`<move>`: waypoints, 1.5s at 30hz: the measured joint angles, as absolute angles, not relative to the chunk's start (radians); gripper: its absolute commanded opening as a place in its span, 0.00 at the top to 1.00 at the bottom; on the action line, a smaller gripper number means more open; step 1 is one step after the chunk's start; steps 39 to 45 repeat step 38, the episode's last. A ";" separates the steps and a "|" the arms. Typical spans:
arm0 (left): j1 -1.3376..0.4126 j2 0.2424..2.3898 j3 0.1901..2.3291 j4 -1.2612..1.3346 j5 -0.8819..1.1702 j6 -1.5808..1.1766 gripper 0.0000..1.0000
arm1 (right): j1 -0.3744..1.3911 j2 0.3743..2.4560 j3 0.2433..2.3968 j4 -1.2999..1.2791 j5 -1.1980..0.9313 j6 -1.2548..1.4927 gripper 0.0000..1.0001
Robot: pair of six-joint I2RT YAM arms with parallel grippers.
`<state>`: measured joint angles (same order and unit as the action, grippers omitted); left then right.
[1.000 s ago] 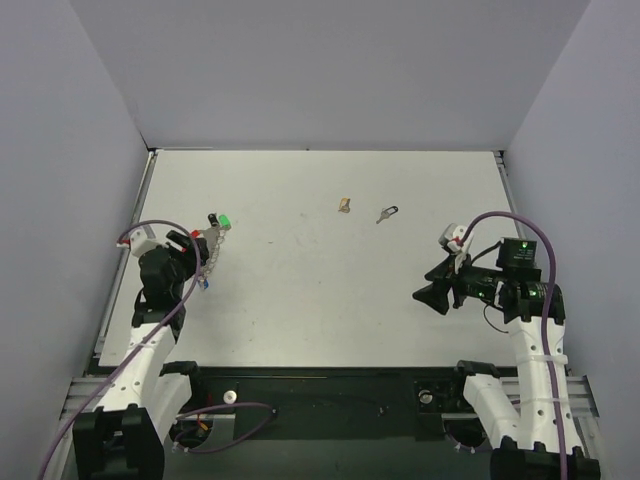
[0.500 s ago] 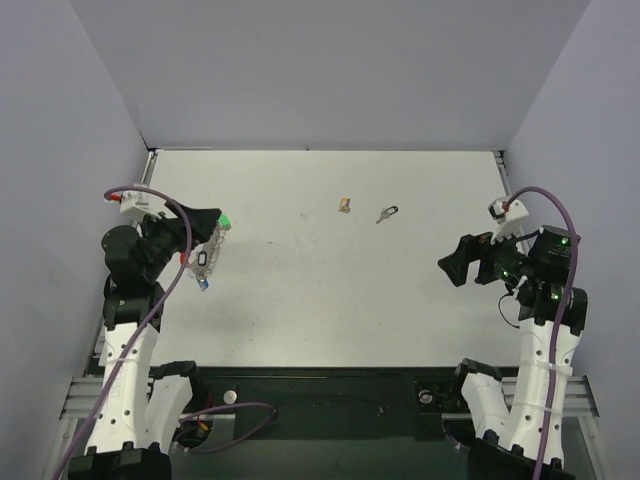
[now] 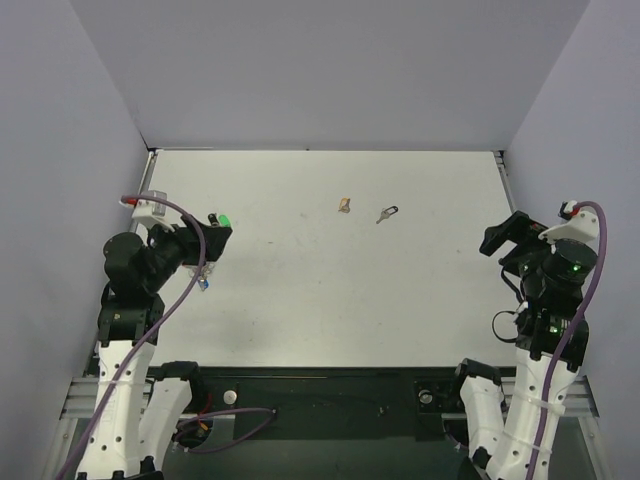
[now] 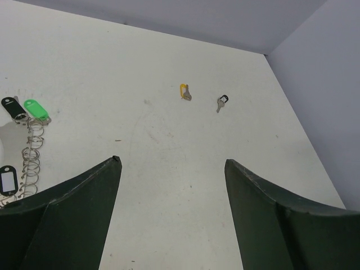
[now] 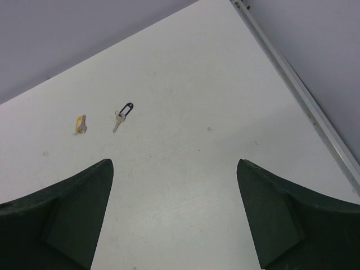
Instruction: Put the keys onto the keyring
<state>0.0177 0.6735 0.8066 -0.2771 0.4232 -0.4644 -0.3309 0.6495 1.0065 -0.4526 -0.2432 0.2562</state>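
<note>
- Left gripper: the fingers stand wide apart and hold nothing; only bare white table shows between them.
- Keyring: it lies flat on the table just outside the left finger of the left gripper, apart from it. A green tag and a black tag sit at its far end, a chain of small metal rings runs back toward the finger, and a black-rimmed tag sits nearest the finger.
- Black-headed key: it lies well ahead of the left gripper's right fingertip. The yellow-headed key lies just beside it, ahead of the gap.
- Right gripper: the fingers are spread wide and empty. Both keys lie well ahead of its left fingertip.
- Arm pose, overhead view: the left arm rises at the table's left edge, with the gripper angled down and inward. The right arm stands tall at the right edge, its gripper aimed toward the far left.
</note>
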 measured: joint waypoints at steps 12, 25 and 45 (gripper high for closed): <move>-0.002 0.637 0.820 -0.357 0.416 -0.408 0.15 | -0.341 0.628 1.006 -0.439 -0.255 0.315 0.14; -0.045 0.630 0.838 -0.370 0.430 -0.429 0.06 | -0.341 0.665 1.008 -0.438 -0.387 0.324 0.13; -0.047 0.661 0.873 -0.372 0.435 -0.437 0.06 | -0.344 0.665 1.008 -0.437 -0.394 0.355 0.13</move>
